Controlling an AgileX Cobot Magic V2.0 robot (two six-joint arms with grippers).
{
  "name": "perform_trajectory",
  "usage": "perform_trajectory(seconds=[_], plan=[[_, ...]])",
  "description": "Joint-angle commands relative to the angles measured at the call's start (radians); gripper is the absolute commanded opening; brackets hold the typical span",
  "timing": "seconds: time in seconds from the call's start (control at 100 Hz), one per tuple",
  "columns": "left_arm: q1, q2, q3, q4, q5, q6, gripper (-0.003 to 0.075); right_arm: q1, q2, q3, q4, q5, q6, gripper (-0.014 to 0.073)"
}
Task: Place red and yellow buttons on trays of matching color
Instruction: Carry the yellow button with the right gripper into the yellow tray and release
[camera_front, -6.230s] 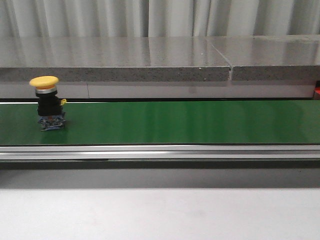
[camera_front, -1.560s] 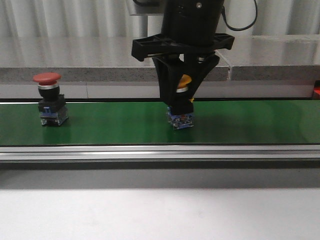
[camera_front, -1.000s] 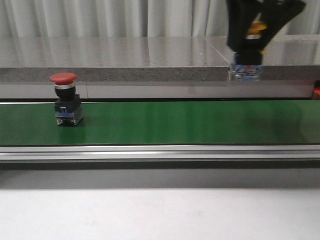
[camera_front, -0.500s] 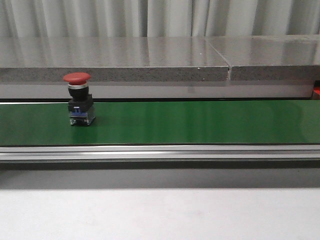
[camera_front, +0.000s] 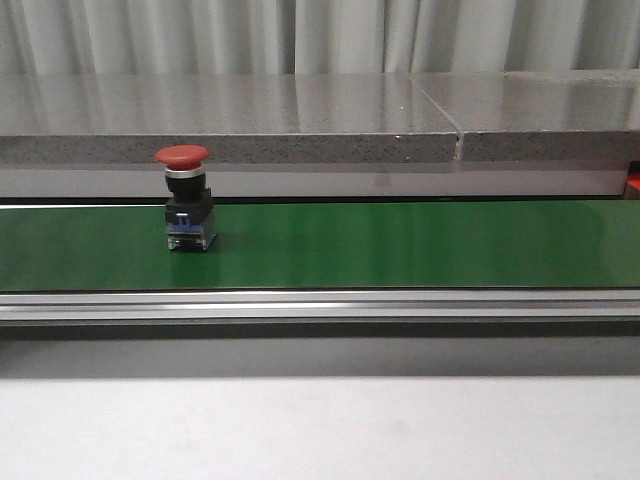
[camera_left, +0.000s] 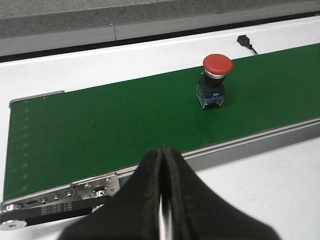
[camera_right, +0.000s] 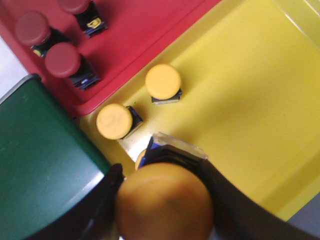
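Right claw (camera_right: 160, 200) closed on a yellow button (camera_right: 165, 202), held above the yellow tray (camera_right: 250, 90) near that tray's edge beside the red tray (camera_right: 145, 25); judged, the button is carried here to be set down among the three yellow buttons (camera_right: 163, 82) already standing in the tray, so that colours match. Three red buttons (camera_right: 62, 60) stand in the red tray, which lies just beside the end of the green conveyor belt (camera_right: 35, 165). Left claw (camera_left: 162, 200) shut with nothing between its fingers, poised over the near rail of the belt, probably waiting for the red button (camera_front: 186, 198) that stands upright on the belt toward its left end in the front view. The belt runs across a white bench (camera_front: 320, 430); behind it lies a grey speckled stone ledge (camera_front: 300, 115) and a pale pleated curtain (camera_front: 300, 35).
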Motion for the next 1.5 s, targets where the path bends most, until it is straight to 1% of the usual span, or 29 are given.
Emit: perform_trajectory(seconds=[0.0,0.12,0.23,0.34,0.48,0.81,1.09,1.49], plan=[[-0.008,0.002,-0.027,-0.022,-0.064,0.004,-0.0021,-0.041,-0.028,-0.006,-0.011,-0.069,0.010,0.0186],[-0.008,0.002,-0.027,-0.022,-0.064,0.004,-0.0021,-0.075,-0.027,0.049,-0.024,-0.130,0.012,0.0186],[-0.008,0.002,-0.027,-0.022,-0.064,0.004,-0.0021,-0.095,-0.027,0.122,-0.027,-0.219,0.066,0.0186],[-0.008,0.002,-0.027,-0.022,-0.064,0.004,-0.0021,-0.106,-0.020,0.176,-0.038,-0.264,0.088,0.0186],[-0.008,0.002,-0.027,-0.022,-0.064,0.004,-0.0021,-0.106,0.032,0.188,-0.039,-0.306,0.089,0.0186],[-0.008,0.002,-0.027,-0.022,-0.064,0.004,-0.0021,-0.106,0.149,0.188,-0.034,-0.343,0.140,0.0186],[-0.008,0.002,-0.027,-0.022,-0.064,0.004,-0.0021,-0.106,0.245,0.188,-0.020,-0.354,0.143,0.0186],[-0.008,0.002,-0.027,-0.022,-0.064,0.004,-0.0021,-0.106,0.310,0.189,0.013,-0.388,0.143,0.0188]])
